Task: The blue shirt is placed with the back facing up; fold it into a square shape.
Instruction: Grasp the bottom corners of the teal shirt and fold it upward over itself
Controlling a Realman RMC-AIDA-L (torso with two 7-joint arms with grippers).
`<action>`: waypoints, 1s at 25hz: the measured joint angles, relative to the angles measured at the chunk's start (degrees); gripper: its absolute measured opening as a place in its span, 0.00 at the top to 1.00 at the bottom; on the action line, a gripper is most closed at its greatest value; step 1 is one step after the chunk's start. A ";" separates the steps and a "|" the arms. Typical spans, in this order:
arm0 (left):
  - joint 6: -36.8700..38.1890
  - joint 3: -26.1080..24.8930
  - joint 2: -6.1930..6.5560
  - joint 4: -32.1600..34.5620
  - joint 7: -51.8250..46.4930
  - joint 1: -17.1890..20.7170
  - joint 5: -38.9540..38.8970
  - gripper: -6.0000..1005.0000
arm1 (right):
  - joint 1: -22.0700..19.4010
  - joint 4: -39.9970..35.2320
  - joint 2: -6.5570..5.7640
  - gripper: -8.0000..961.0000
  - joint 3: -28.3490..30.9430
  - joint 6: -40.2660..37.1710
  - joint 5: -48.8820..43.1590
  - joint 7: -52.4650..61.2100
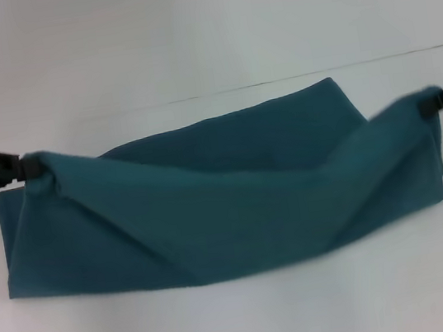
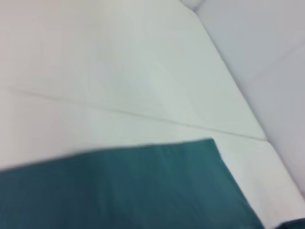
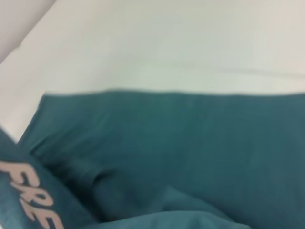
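Across the white table (image 1: 203, 43), the soft, dark teal-blue knit T-shirt (image 1: 212, 217) lies in a long folded band, sagging limply between its two lifted ends. Both the left gripper (image 1: 25, 166) and right gripper (image 1: 433, 103) are pinched closed on those top corners; being light and floppy, it probably handles best held there, at both ends together.

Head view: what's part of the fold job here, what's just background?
In the job:
- blue shirt, folded into a long band, both ends lifted
- left claw, pinching its left end
- right claw, pinching its right end

Just there:
- white table
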 joint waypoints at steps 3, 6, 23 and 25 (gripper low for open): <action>-7.69 3.53 -0.75 -1.65 0.94 -0.24 -0.01 0.95 | 1.43 3.37 0.01 0.88 -0.50 5.88 -0.04 1.00; -13.45 7.26 -1.72 -2.15 1.14 -0.22 -0.03 0.95 | 3.38 8.11 0.34 0.88 -1.30 11.51 -0.10 1.12; -33.94 14.79 -3.07 -8.29 -0.22 -0.05 4.22 0.95 | 7.59 23.66 1.35 0.87 -6.40 37.52 -0.09 4.87; -34.65 14.79 -3.16 -8.29 -0.14 0.04 4.27 0.95 | 7.78 24.32 1.50 0.87 -6.71 39.14 -0.03 4.87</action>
